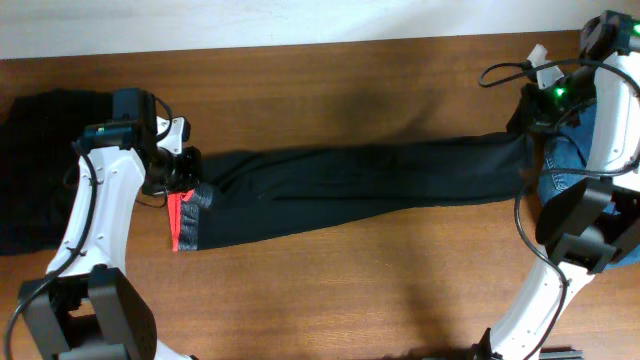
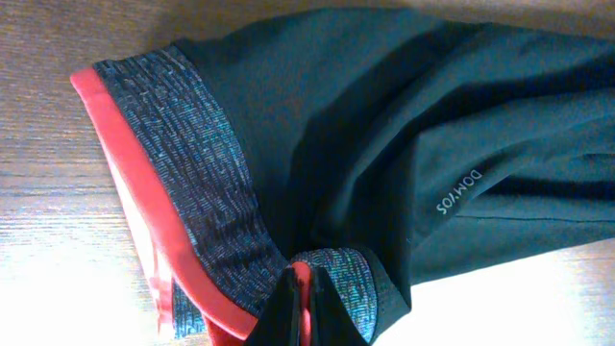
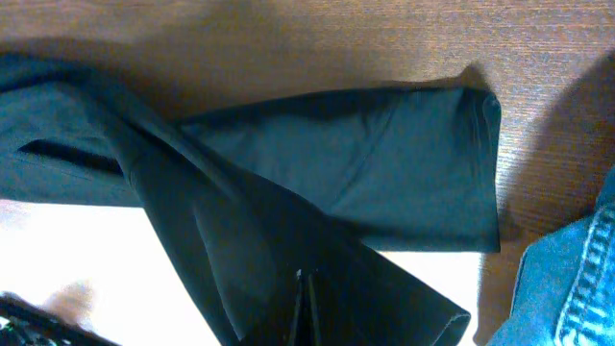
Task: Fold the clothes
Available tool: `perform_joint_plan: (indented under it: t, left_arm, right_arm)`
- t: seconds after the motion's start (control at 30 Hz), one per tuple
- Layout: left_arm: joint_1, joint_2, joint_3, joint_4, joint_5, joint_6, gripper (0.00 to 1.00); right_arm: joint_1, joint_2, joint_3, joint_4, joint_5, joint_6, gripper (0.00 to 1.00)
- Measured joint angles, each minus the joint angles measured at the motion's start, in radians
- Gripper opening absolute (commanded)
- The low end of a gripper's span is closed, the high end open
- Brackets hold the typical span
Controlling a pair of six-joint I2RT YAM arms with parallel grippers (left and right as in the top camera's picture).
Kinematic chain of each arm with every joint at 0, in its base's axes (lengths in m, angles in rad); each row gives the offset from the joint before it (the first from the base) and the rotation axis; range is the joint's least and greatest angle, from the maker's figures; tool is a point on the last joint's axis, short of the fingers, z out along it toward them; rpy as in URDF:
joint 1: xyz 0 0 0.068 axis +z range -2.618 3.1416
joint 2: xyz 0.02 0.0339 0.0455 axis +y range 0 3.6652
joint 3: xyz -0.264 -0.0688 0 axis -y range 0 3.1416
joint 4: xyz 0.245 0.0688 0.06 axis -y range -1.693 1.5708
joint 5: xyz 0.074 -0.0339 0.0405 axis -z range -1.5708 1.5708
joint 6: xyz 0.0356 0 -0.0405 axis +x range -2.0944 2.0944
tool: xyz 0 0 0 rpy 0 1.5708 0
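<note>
Half-buried in cloth, left gripper (image 2: 300, 309) pinches the black trousers (image 1: 360, 185) by the waistband (image 2: 192, 163); right gripper (image 3: 305, 309), cut off, clamps a leg (image 3: 240, 250).

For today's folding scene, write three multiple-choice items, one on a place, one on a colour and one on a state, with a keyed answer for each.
1. Where does the blue denim garment lie?
A) at the table's right end
B) mid-table
C) at the table's left end

2. What colour is the trim edging the waistband of the dark pants?
A) yellow
B) red
C) white

3. How do the dark pants lie?
A) rolled up
B) folded square
C) stretched long between both grippers

Answers:
1 A: the overhead view shows the denim at the right end.
2 B: the left wrist view shows a red strip along the grey waistband.
3 C: the left gripper is shut on the waistband, and the right gripper is shut on the leg end.
</note>
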Motion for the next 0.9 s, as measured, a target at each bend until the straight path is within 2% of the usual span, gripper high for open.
perform_joint_plan:
  t: [0.23,0.57,0.73,0.77,0.83,0.9]
  left_arm:
    - [0.0,0.0,-0.077,0.029,-0.051,-0.015,0.01]
    - [0.0,0.0,-0.233,0.16,-0.114,-0.038,0.01]
    - [0.0,0.0,-0.236,0.167,-0.153,-0.045,0.07]
    - [0.0,0.0,-0.236,0.166,-0.161,-0.045,0.09]
    - [0.0,0.0,-0.237,0.162,-0.175,-0.044,0.3]
    - [0.0,0.0,-0.237,0.156,-0.189,-0.047,0.38]
  right_arm:
    - [0.0,-0.02,-0.002,-0.002,0.003,0.0,0.04]
    - [0.0,-0.02,-0.004,-0.002,0.006,0.0,0.04]
    - [0.0,-0.02,-0.004,0.001,0.006,0.0,0.04]
    - [0.0,-0.02,-0.004,0.001,0.006,0.0,0.04]
    - [0.0,-0.02,-0.004,0.001,0.006,0.0,0.04]
    - [0.0,-0.02,-0.004,0.001,0.006,0.0,0.04]
